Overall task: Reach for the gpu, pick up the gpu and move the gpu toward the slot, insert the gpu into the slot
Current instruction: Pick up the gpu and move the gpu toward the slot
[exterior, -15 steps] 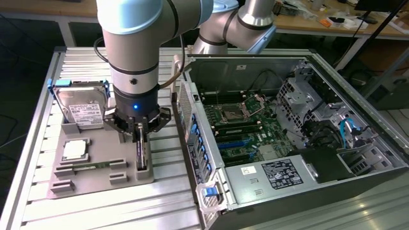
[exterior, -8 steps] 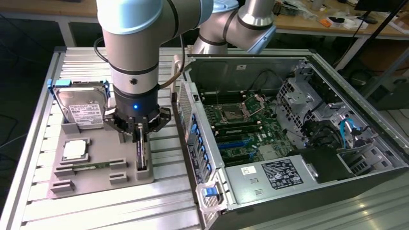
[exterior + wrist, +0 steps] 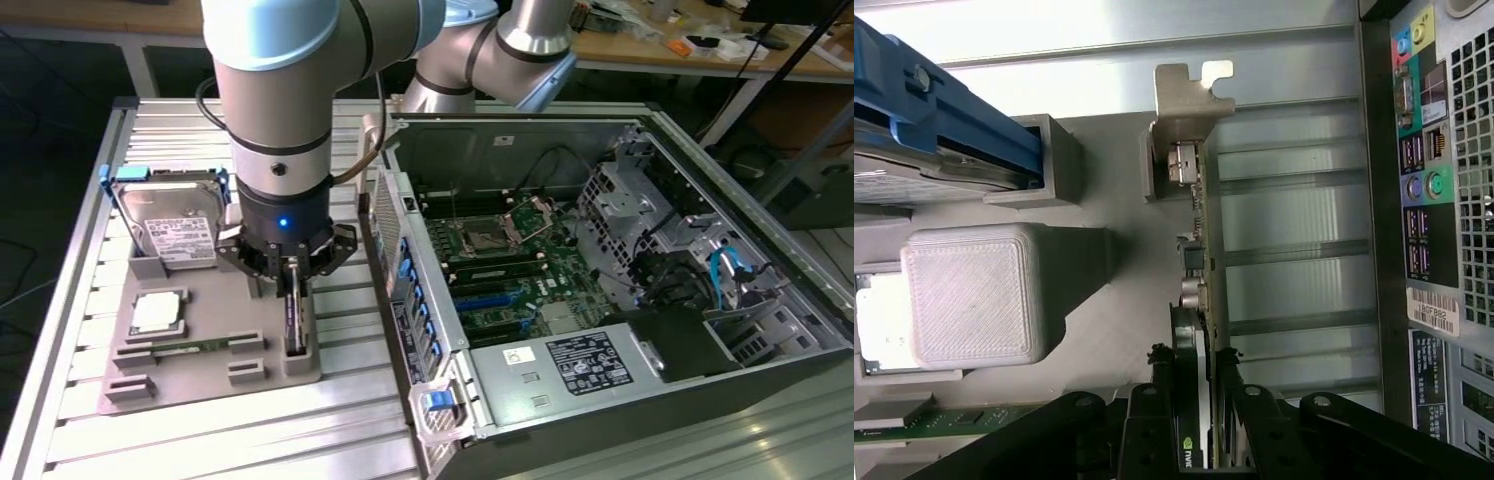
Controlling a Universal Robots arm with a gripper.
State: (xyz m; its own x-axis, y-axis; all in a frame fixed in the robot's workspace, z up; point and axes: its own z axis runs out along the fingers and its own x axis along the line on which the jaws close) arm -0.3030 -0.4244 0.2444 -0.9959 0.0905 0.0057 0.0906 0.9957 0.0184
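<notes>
The gripper (image 3: 296,292) pinches the top edge of the gpu (image 3: 296,330), which stands on edge in the grey holder (image 3: 200,385) at the exterior view's lower left, and so narrow a hold could let it tilt or snag when lifted.

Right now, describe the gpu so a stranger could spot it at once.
To the exterior view's left of the open computer case, a grey holder tray sits on the slatted table. The gpu stands on edge along the tray side nearest the case, under the gripper. Unlike the silver hard drive and the flat memory stick, it is a thin dark card with a silver end bracket.
</notes>
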